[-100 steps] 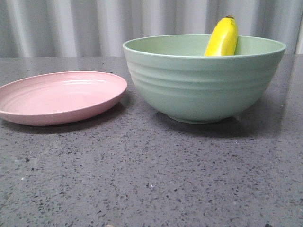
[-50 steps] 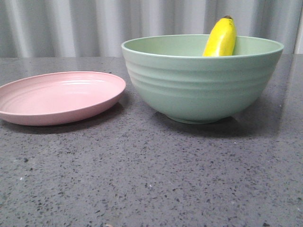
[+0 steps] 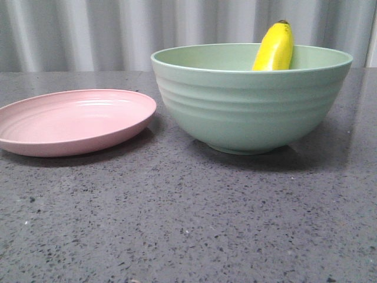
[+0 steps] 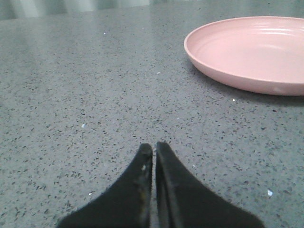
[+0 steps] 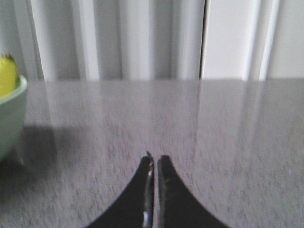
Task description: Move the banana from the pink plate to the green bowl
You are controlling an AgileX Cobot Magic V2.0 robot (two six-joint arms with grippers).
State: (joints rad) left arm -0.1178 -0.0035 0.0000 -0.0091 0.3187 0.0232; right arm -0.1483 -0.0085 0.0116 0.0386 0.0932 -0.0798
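A: Banana (image 3: 274, 47) is sitting in the green bowl (image 3: 250, 106), leaning on the far wall, dark tip poking above the rim. Pink plate (image 3: 73, 121) is lying bare just beside the bowl, on the left in the front view

B: So transfer is looking done?

A: Judging from this, yes. Fruit is resting inside, nothing is gripping it. Only parking the arms seems to be left, if anything

B: What are the grippers doing?

A: Left gripper (image 4: 154, 151) is hanging low over the speckled grey countertop (image 3: 188, 224), jaws pressed together, holding nothing. Plate rim (image 4: 247, 52) is showing in its wrist view, well apart from the fingertips

B: Right one?

A: Right gripper (image 5: 155, 161) is looking the same: jaws closed on nothing, pointing across bare counter toward the corrugated wall (image 5: 142, 38). Bowl edge (image 5: 12, 118) with a bit of yellow (image 5: 7, 76) is peeking in at the side of that view, well clear of the fingers

B: Any risk?

A: Banana is leaning fairly upright, so I'm guessing it could slide lower in the bowl. It isn't likely to be tipping out, and neither arm is showing in the front view
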